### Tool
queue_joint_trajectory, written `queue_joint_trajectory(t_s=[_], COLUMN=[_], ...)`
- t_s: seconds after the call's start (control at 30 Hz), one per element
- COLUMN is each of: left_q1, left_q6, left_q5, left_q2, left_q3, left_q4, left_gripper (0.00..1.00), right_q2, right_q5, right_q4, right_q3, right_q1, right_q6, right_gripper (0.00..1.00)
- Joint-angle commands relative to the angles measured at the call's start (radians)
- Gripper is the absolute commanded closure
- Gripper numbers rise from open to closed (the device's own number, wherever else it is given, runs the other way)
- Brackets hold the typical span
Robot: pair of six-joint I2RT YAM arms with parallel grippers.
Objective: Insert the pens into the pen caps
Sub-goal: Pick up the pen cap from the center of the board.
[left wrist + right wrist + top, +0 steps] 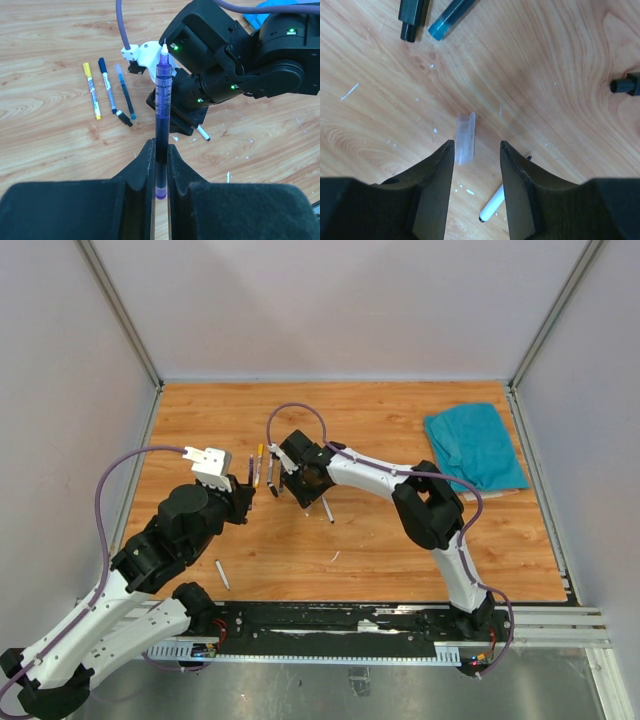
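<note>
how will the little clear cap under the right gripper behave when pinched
Likely very light: the clear cap is tiny and see-through, so it may skid on the smooth table. Lying on its side, it could roll, though its side ridge may check that.

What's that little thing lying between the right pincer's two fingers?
A small see-through cap lies on the wooden table between the right pincer's open fingers, untouched. The right wrist view shows it.
</note>
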Motion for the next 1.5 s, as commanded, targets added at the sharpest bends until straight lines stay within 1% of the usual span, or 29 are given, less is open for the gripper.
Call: queue_joint_trajectory(t_s=[0.0, 0.17, 0.43, 0.5, 0.6, 0.77, 0.87, 0.93, 1.07, 1.17, 1.33, 1.47], left_q1=[-0.005, -0.005, -0.005, -0.005, -0.005, -0.005, -0.005, -0.005, -0.005, -0.005, -0.005, -0.005], left_q6=[-0.001, -0.001, -0.001, -0.001, -0.001, -0.001, -0.001, -0.001, -0.001, 0.001, 0.004, 0.005], left_q5=[-0.014, -0.014, -0.015, -0.017, -0.019, -0.019, -0.015, -0.014, -0.012, -0.007, 0.006, 0.013], left_q2=[-0.007, -0.005, 0.005, 0.002, 0.002, 0.001, 0.003, 0.004, 0.004, 0.006, 0.017, 0.02], left_q3=[-0.004, -0.005, -0.002, -0.003, -0.002, -0.003, -0.002, -0.002, -0.004, -0.004, -0.003, -0.005], left_q4=[0.01, 0.013, 0.007, 0.009, 0.008, 0.009, 0.009, 0.009, 0.012, 0.015, 0.017, 0.02], left_gripper=[0.99, 1.0, 0.99, 0.99, 0.99, 1.0, 1.0, 0.99, 1.0, 0.99, 0.99, 1.0], right_q2=[0.04, 0.072, 0.103, 0.105, 0.095, 0.024, -0.07, -0.156, -0.388, -0.567, -0.831, -1.031], right_q5=[0.029, 0.024, 0.079, 0.091, 0.104, 0.095, 0.055, 0.008, -0.092, -0.206, -0.301, -0.378], right_q4=[-0.074, -0.088, -0.128, -0.137, -0.147, -0.146, -0.119, -0.076, 0.064, 0.199, 0.383, 0.515], right_q3=[0.072, 0.098, 0.111, 0.112, 0.098, 0.016, -0.081, -0.178, -0.441, -0.65, -0.971, -1.155], right_q1=[-0.01, -0.006, 0.014, 0.023, 0.037, 0.059, 0.07, 0.073, 0.073, 0.054, -0.047, -0.175], right_q6=[-0.028, -0.027, -0.028, -0.029, -0.016, 0.006, 0.022, 0.045, 0.112, 0.198, 0.378, 0.496], right_gripper=[0.58, 0.61, 0.67, 0.71, 0.77, 0.81, 0.83, 0.84, 0.84, 0.84, 0.85, 0.85])
